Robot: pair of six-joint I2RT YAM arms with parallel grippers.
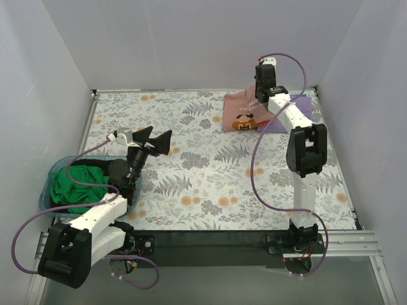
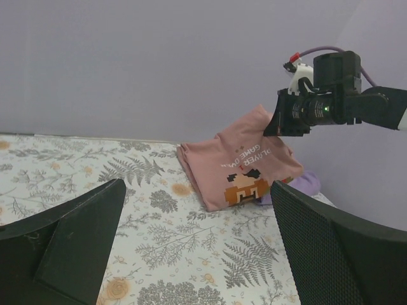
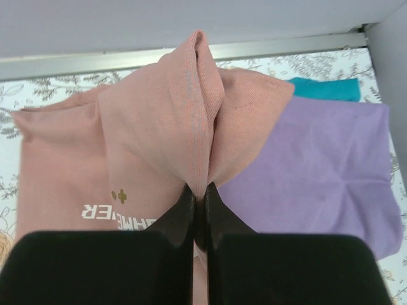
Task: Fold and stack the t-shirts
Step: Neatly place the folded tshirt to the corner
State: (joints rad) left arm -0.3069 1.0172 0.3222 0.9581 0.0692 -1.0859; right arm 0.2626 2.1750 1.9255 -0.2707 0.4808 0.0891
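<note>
Three shirts showed from overhead: a green t-shirt [image 1: 76, 184] heaped in the teal basket [image 1: 43, 190] at the near left, and a dusty-pink t-shirt [image 1: 241, 117] lying partly over a lavender t-shirt [image 1: 299, 109] at the far right corner of the floral table [image 1: 210, 184]. The right gripper [image 1: 257, 100] hung over the pink one. The left gripper [image 1: 159, 135] hovered beside the basket, jaws spread wide and holding nothing, likely keeping clear of the work.

From the left wrist, the pink shirt's far edge rose in a peak to the right gripper, while its printed face sloped down from it.

From the right wrist, the fingers [image 3: 184, 213] were pressed together on a fold of pink cloth raised above the lavender shirt, probably to settle it squarely onto the stack. A strip of teal cloth [image 3: 324, 89] lay beyond.
</note>
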